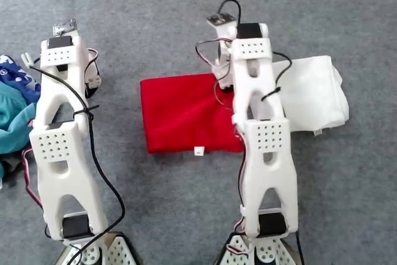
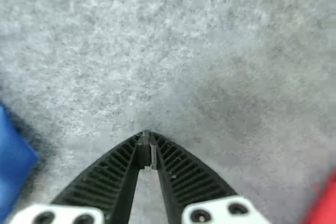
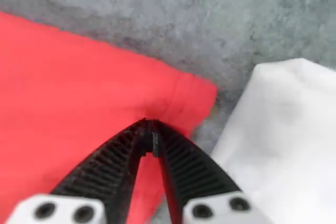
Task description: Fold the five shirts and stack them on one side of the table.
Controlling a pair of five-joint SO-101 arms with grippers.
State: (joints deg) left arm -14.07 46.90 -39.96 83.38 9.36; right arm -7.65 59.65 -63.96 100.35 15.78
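Jaws pressed together on both arms, nothing pinched that I can see. My left gripper (image 2: 147,148) hangs over bare grey table (image 2: 184,51). My right gripper (image 3: 148,135) over folded red shirt (image 3: 63,87) mid-table, at corner nearest folded white shirt (image 3: 283,129), which lies toward right edge. At left edge, heap of blue and teal shirts (image 1: 13,110).

The high camera hangs well above the grey tabletop (image 1: 186,23) and looks down on it at a slant. Each wrist camera sits just behind its own hand, looking forward along it and down, very close to the surface. The left hand (image 2: 146,142) is over bare tabletop. The right hand (image 3: 148,129) is over the red shirt (image 3: 68,93) beside the white shirt (image 3: 283,145). The high view shares both shirts.
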